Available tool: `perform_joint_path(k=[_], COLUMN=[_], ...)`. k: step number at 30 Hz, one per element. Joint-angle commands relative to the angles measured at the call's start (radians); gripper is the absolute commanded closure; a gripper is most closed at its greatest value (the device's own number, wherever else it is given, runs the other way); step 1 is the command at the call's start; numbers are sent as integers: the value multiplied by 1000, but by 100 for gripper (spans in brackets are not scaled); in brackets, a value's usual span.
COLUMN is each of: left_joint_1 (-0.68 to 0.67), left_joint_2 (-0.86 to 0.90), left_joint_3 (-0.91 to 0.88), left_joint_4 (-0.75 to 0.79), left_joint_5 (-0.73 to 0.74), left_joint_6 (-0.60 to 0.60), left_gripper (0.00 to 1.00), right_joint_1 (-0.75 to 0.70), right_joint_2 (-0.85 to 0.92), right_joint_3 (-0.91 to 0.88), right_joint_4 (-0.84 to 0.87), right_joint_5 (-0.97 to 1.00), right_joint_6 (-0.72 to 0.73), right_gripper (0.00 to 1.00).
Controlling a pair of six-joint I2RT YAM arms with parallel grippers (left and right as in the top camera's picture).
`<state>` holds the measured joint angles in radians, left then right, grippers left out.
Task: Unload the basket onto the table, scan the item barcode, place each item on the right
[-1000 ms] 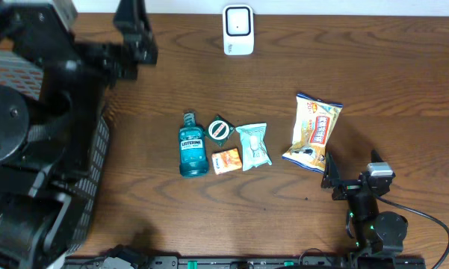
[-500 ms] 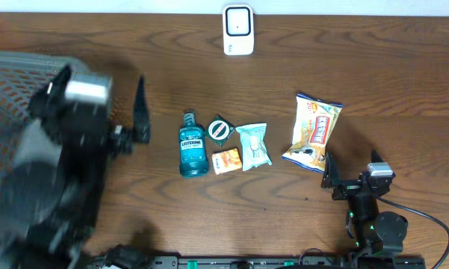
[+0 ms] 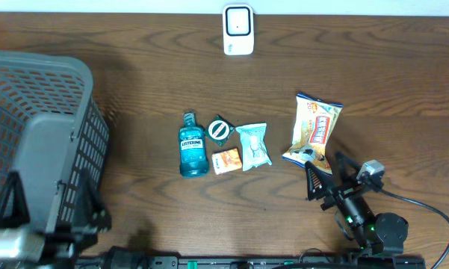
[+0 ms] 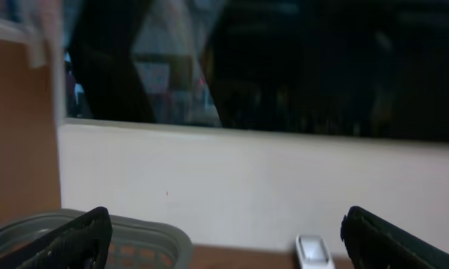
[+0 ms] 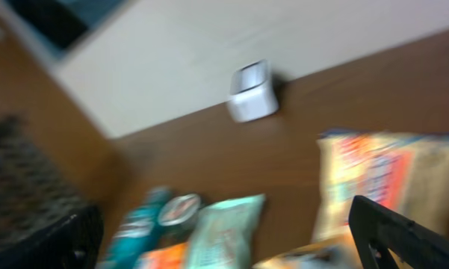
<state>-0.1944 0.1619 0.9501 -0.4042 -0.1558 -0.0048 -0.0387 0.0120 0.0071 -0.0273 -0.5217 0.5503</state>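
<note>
My right fingers stand spread wide and hold nothing. They hover low over the tabletop, just beside the near end of the snack bag. From the right wrist camera, blurred, that bag fills the right side above the right-hand dark finger tip. The white scanner stands upright at the far edge of the tabletop, against the wall, well apart from everything else.

The other goods lie in a tight cluster mid-table: a blue mouthwash bottle, a round tin, a small orange box and a pale green pouch.

My left fingers are also wide apart and empty, looking across the rim of the grey basket on the left toward the wall and the scanner.
</note>
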Motion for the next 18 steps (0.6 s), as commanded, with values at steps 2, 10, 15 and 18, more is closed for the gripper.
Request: perform_joint_path(k=[2, 10, 15, 18], left_joint_1=[17, 18, 18, 18], left_joint_2=[-85, -158, -158, -158], left_joint_3=[-4, -3, -3, -3], left_joint_4=[0, 38, 171, 222], left_joint_5=[18, 12, -84, -168], left_joint_6=[-136, -114, -93, -94], left_gripper=[2, 2, 2, 2], right_joint_1=[7, 7, 7, 7], right_joint_2=[-4, -3, 5, 50], right_joint_3=[-2, -2, 10, 43], right_joint_4=[28, -11, -39, -80], right_joint_5=[-245, -112, 84, 176], right_joint_6=[330, 271, 176, 103], right_gripper=[1, 99, 99, 99])
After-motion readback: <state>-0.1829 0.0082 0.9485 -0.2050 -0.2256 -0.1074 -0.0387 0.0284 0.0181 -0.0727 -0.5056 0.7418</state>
